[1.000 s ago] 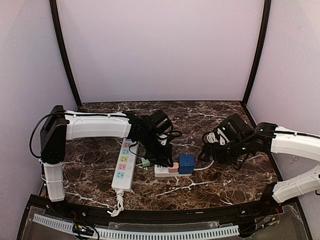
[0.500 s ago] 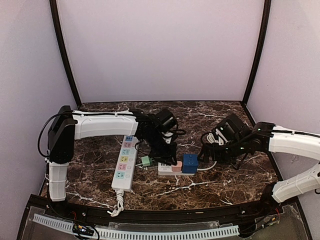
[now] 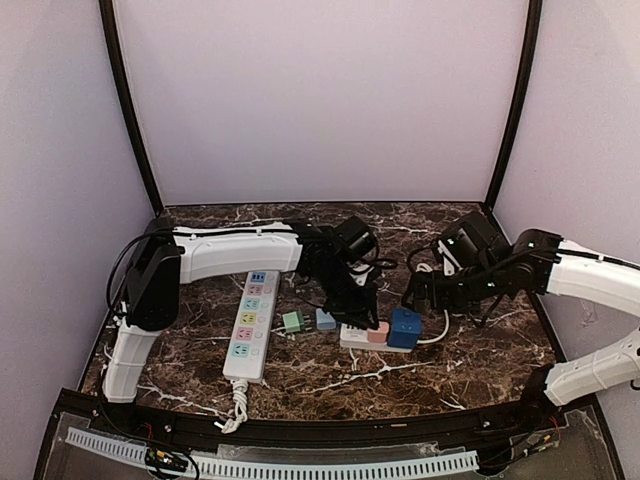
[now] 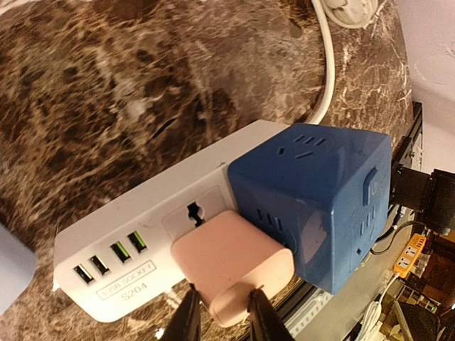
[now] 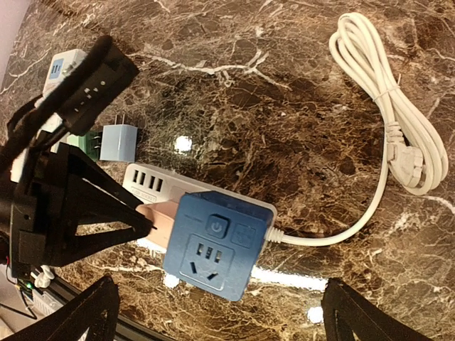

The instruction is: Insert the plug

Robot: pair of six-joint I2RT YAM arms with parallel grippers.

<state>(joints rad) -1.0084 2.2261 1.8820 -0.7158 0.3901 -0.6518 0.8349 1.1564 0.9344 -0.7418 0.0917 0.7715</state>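
The left hand point(image 4: 222, 314) is clamped on the near end of the pink plug point(image 4: 231, 273), one dark fingertip on each side of it. The pink plug sits on the socket face of a small white power strip point(image 4: 135, 238), pressed against the side of a blue cube adapter point(image 4: 313, 202) that stands on the same strip. How deep its prongs sit cannot be told. Left of the plug, the strip shows a row of four USB ports and a printed label.

The right hand point(image 5: 220, 295) hangs above the blue cube adapter with its fingers spread wide apart, holding nothing. The strip's white cable point(image 5: 387, 106) runs out to the right and ends in a loose coil on the surface point(image 3: 450, 365).

Just left of the small strip, a light blue plug point(image 3: 325, 319) and a green plug point(image 3: 292, 321) lie side by side on the dark marbled surface. Farther left lies a long white power strip point(image 3: 250, 325) with coloured sockets, running from near to far, its cord at the near end.
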